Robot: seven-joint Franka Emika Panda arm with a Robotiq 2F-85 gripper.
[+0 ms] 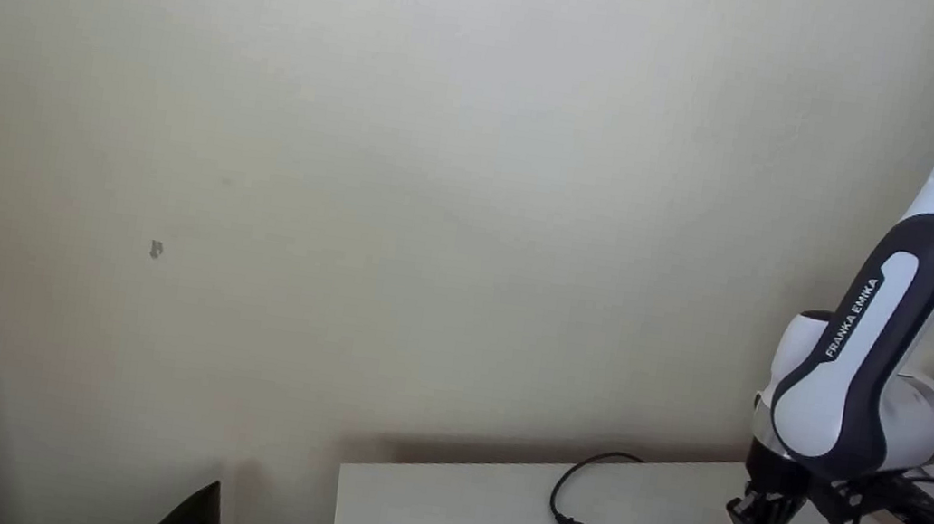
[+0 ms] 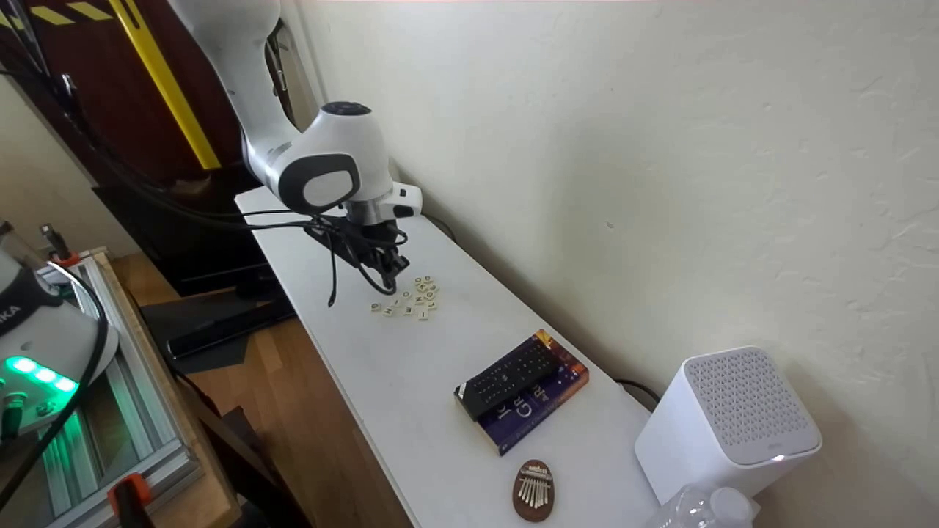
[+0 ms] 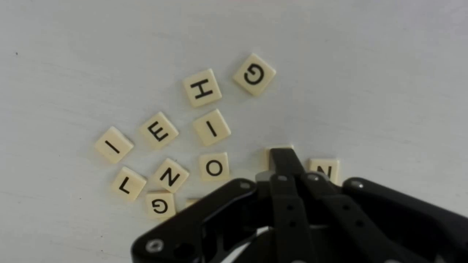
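while most letter tiles (image 3: 158, 130) are lying left in the wrist view, the gripper (image 3: 288, 159), fingers together, is partly hiding one tile (image 3: 267, 157).

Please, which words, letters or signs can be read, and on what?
"FRANKA EMIKA": robot arm
"KA": green-lit machine, start cut off
"G", "H", "I", "E", "I", "O", "N", "L", "G", "N": letter tiles; others covered or blurred
"GR": book, rest unclear
Too small: markings on black keypad and white box
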